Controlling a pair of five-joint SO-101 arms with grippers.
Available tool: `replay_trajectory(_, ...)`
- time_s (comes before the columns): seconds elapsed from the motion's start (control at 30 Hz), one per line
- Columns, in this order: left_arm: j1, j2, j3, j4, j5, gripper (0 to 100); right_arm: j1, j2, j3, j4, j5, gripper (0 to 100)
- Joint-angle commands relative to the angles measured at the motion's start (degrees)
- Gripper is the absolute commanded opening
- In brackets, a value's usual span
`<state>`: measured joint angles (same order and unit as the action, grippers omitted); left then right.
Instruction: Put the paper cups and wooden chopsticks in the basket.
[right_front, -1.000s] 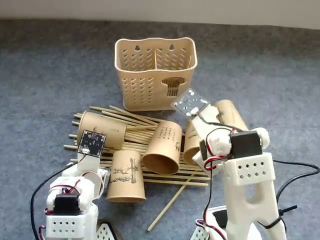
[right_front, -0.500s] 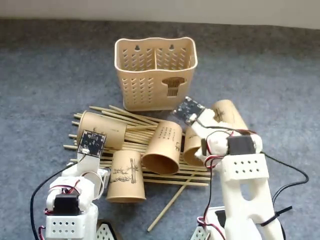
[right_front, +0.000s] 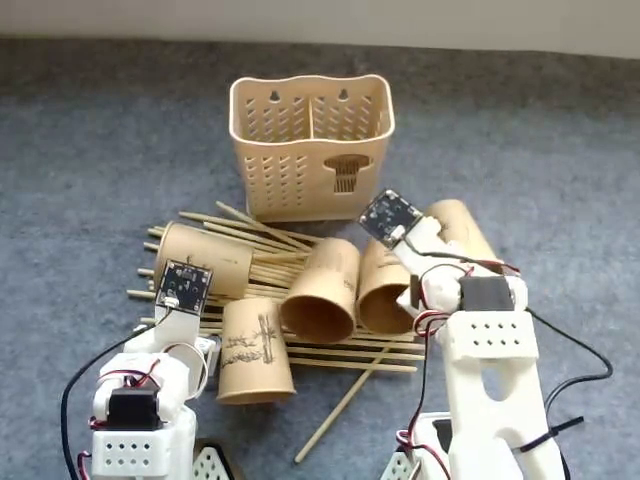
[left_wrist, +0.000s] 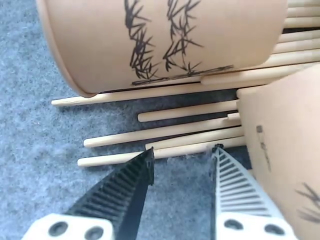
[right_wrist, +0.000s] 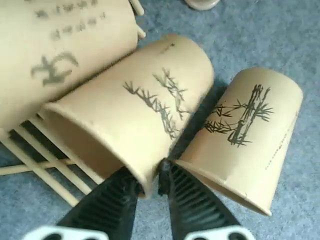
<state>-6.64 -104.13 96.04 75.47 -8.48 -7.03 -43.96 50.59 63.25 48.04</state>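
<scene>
Right fingers (right_wrist: 111, 204) on paper cup (right_wrist: 140, 110) (sideways)

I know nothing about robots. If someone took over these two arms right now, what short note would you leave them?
Left gripper: open, holding nothing, low over the ends of the chopsticks.
Right gripper: shut on the rim of a cup lying on its side.
Four other cups are with the chopstick pile on the carpet, in front of the basket.
Done: nothing is visible in the basket yet.
Left: all five cups and all the chopsticks go in, probably starting with the cup the right gripper holds.
</scene>
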Motion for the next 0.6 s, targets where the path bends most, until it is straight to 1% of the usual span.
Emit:
replay_trajectory(0.0, 0.7, -0.3, 1.1, 0.2, -0.2, 19, 0.4, -4.1, -3.4, -1.0, -4.9, 0.6)
replay_trajectory(0.17, 0.7, -0.3, 1.1, 0.2, -0.2, 19, 0.3, -12.1, -5.7, -0.9, -10.5, 0.6)
replay_trajectory(0.27, 0.7, -0.3, 1.1, 0.2, -0.2, 19, 0.4, -15.6, -5.8, -0.4, -12.0, 0.6)
replay_trajectory(0.4, 0.7, -0.3, 1.1, 0.2, -0.2, 19, 0.3, -18.4, -5.9, 5.1, -12.0, 0.6)
replay_trajectory(0.57, 0.7, -0.3, 1.1, 0.2, -0.2, 19, 0.3, -19.7, -11.1, 11.6, -12.3, 0.6)
